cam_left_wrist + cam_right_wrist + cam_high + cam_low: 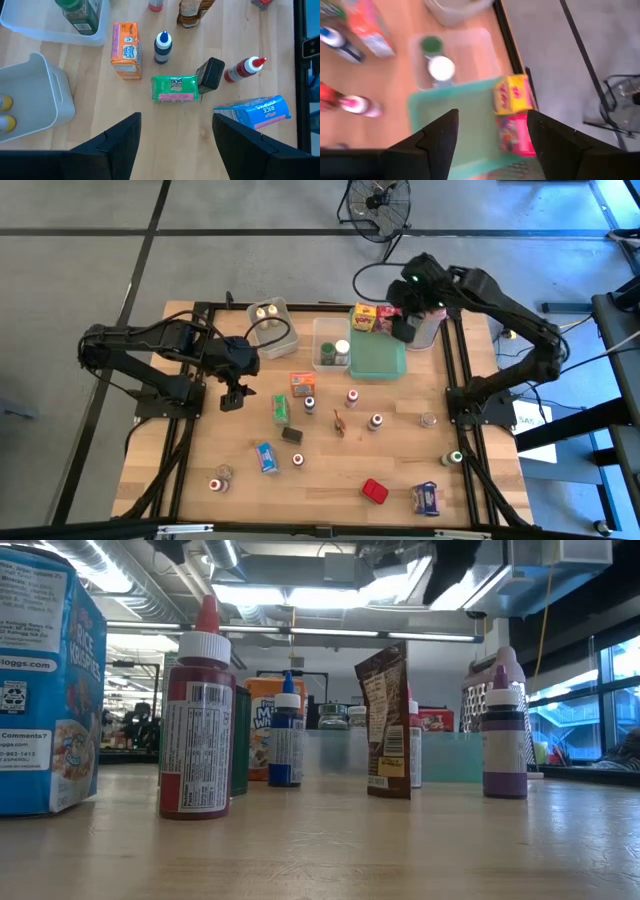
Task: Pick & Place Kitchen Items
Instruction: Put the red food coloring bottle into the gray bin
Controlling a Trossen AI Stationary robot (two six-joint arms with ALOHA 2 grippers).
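Kitchen items are scattered over the wooden table (330, 470). My left gripper (236, 394) (176, 120) hovers open over bare wood on the left. Beyond its fingers a green packet (174, 88), an orange box (126, 50), a blue-capped bottle (162, 47), a black box (210, 74), a red bottle (242, 70) and a blue cereal box (255, 112) lie on the table. My right gripper (403, 330) (492, 115) is open at the far right, above the teal tray (465, 120). A yellow box (512, 94) and a pink box (512, 132) sit beside it.
A grey bin and a clear bin stand at the far edge: one (270, 325) holds yellow-capped bottles, the other (330, 345) green- and white-capped jars. A grey container with a pink rim (430, 332) stands behind the right gripper. More bottles, a red box (374, 491) and a blue packet (427, 498) lie toward the near edge.
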